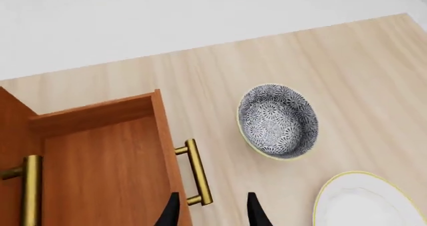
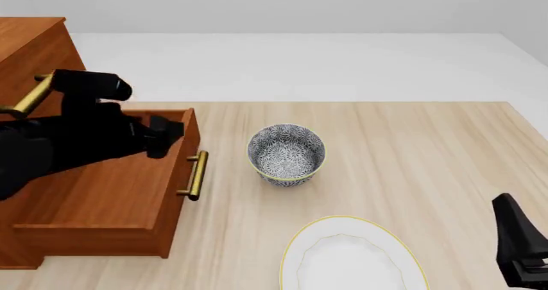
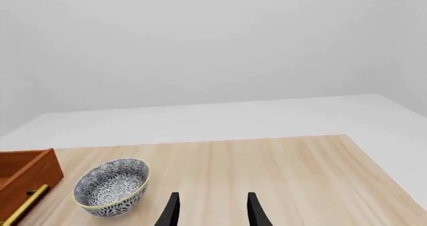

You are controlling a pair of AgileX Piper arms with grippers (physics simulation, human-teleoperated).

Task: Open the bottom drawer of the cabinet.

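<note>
Reddish-brown bottom drawer [image 2: 102,194] pulled out, nothing inside; both end effectors spread, holding nothing.

Overhead front view, two low wrist views, shared bowl [image 2: 286,154].

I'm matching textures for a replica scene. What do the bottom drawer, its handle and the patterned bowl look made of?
The bottom drawer looks like reddish-brown wood with a smooth matte finish and faint grain. Its handle looks like polished brass, golden with a sheen. The patterned bowl looks like glazed ceramic, though a render leaves that open.
</note>
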